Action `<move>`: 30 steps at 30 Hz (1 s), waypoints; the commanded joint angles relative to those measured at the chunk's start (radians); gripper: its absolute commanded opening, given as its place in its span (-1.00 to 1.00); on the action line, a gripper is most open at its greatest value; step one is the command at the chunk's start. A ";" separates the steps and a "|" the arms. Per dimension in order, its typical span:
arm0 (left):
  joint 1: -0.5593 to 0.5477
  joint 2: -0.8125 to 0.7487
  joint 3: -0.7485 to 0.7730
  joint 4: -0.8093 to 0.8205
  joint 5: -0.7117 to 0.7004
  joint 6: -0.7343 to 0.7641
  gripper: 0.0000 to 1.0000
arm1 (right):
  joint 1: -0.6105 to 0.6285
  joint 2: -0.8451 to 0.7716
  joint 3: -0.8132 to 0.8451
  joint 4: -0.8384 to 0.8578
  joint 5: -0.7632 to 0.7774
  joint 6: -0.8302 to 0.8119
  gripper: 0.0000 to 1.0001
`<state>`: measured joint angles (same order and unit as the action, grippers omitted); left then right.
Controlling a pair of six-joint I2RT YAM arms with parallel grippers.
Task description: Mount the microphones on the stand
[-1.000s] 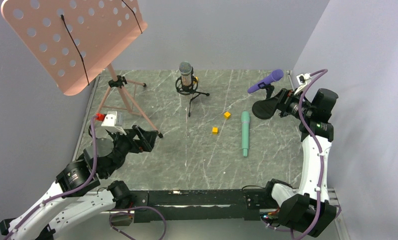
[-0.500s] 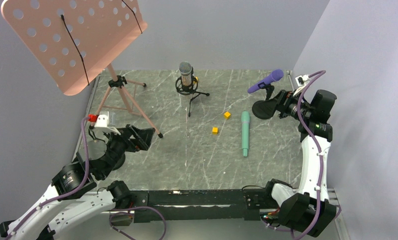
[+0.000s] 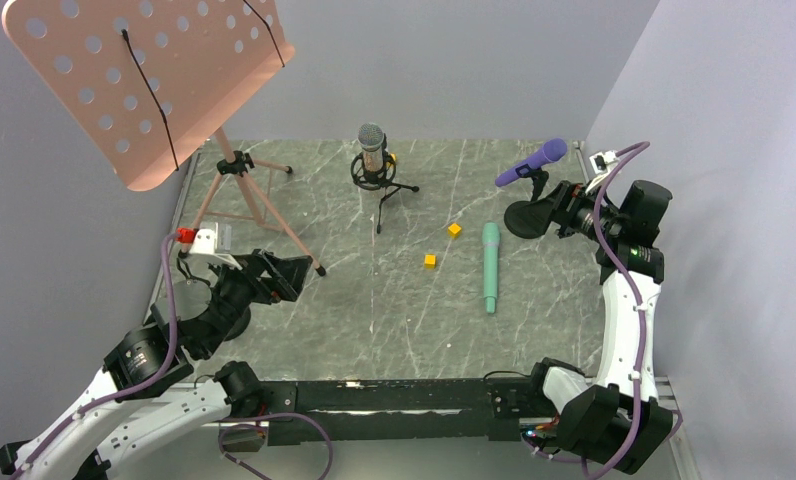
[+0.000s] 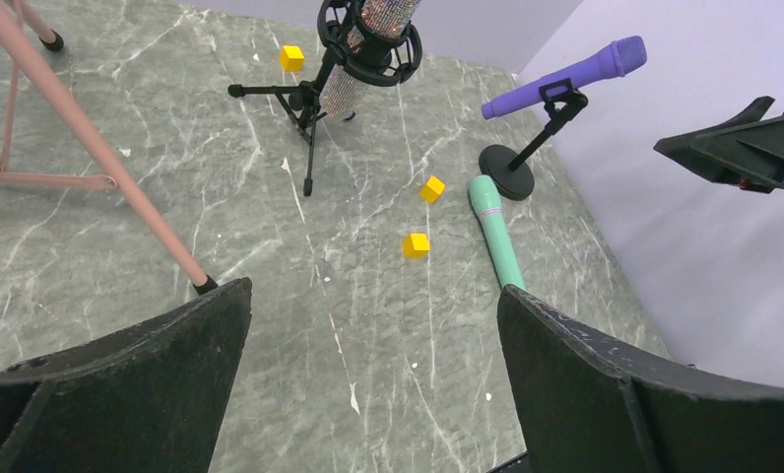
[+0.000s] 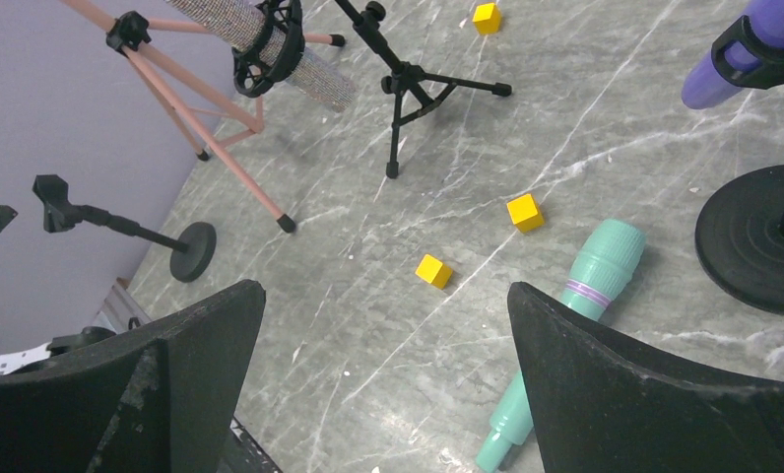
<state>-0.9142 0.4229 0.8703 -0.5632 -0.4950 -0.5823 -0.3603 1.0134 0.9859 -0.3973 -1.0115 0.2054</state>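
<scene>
The purple microphone (image 3: 531,162) sits tilted in the clip of a round-base stand (image 3: 521,217) at the back right; it also shows in the left wrist view (image 4: 565,77). The glittery microphone (image 3: 372,148) with a grey mesh head hangs in a black tripod mount (image 3: 382,185). The mint green microphone (image 3: 490,266) lies flat on the table and also shows in the right wrist view (image 5: 575,296). A second round-base stand (image 5: 122,229) with an empty clip stands at the left. My left gripper (image 3: 292,270) (image 4: 373,296) is open and empty. My right gripper (image 3: 562,212) (image 5: 385,291) is open and empty beside the purple microphone's stand.
Two small yellow cubes (image 3: 455,230) (image 3: 430,260) lie left of the mint microphone. A pink music stand (image 3: 144,70) on a tripod (image 3: 244,195) fills the back left, one leg ending near my left gripper. Walls close the back and right.
My left arm has moved only slightly, its gripper still open. The right arm and the microphones have not moved.
</scene>
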 commanded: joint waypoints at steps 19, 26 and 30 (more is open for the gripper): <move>-0.002 0.010 0.021 0.004 -0.037 0.263 0.99 | 0.003 -0.043 -0.059 0.043 -0.030 -0.159 0.99; -0.002 -0.017 0.001 -0.076 -0.185 0.314 0.99 | 0.003 -0.027 -0.102 0.042 -0.100 -0.264 0.99; -0.002 -0.033 -0.007 -0.122 -0.298 0.298 0.99 | 0.004 -0.028 -0.121 0.052 -0.084 -0.280 0.99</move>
<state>-0.9142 0.4103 0.8673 -0.6296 -0.6392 -0.3019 -0.3588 0.9890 0.8791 -0.3923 -1.0763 -0.0193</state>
